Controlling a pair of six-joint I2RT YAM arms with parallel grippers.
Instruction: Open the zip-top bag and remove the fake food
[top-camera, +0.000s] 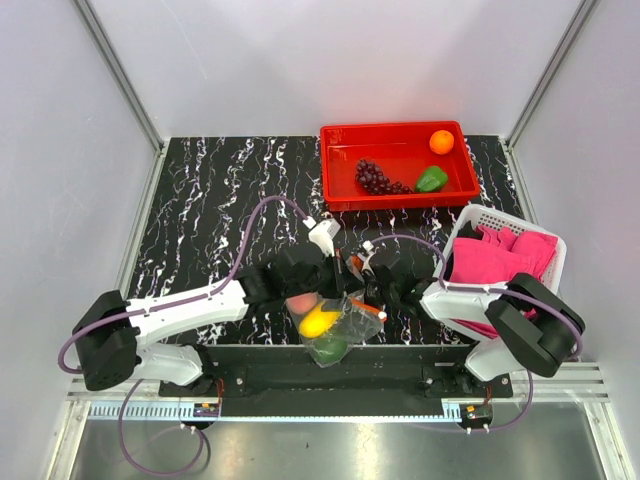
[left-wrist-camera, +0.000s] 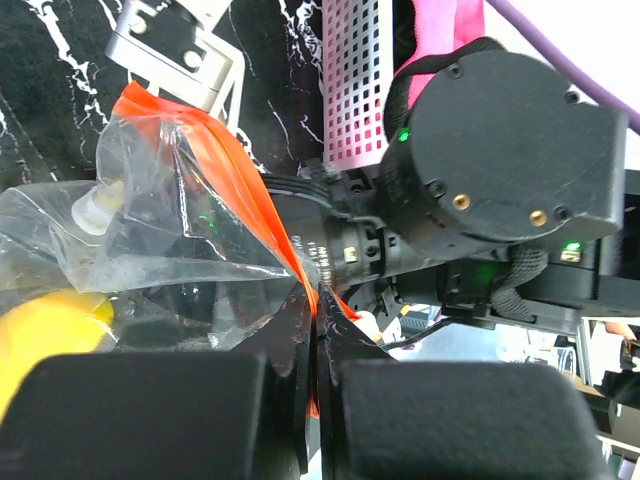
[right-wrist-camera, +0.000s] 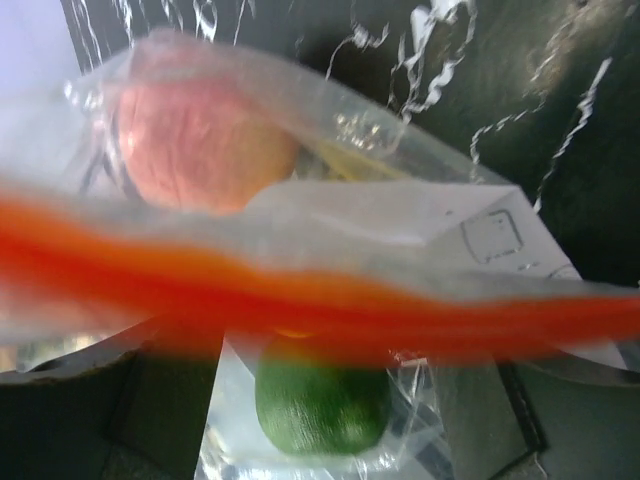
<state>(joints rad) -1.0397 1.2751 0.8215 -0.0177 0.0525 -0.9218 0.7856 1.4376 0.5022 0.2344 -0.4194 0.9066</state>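
Note:
The zip-top bag (top-camera: 350, 322) hangs between my two grippers at the table's near edge. It holds a pinkish round fruit (right-wrist-camera: 195, 140), a yellow fruit (top-camera: 320, 322) and a green fruit (right-wrist-camera: 320, 405). My left gripper (left-wrist-camera: 318, 320) is shut on the bag's orange-red zip strip (left-wrist-camera: 230, 160); it also shows in the top view (top-camera: 336, 278). My right gripper (right-wrist-camera: 360, 380) faces the bag from the right (top-camera: 374, 290). Its dark fingers stand apart at the bottom corners, and the blurred strip (right-wrist-camera: 300, 300) crosses in front of them.
A red tray (top-camera: 400, 128) at the back right holds an orange ball (top-camera: 441, 142), a purple grape bunch (top-camera: 375, 178) and a green pepper (top-camera: 431, 179). A white basket (top-camera: 476, 216) of pink cloths (top-camera: 500, 255) stands beside my right arm.

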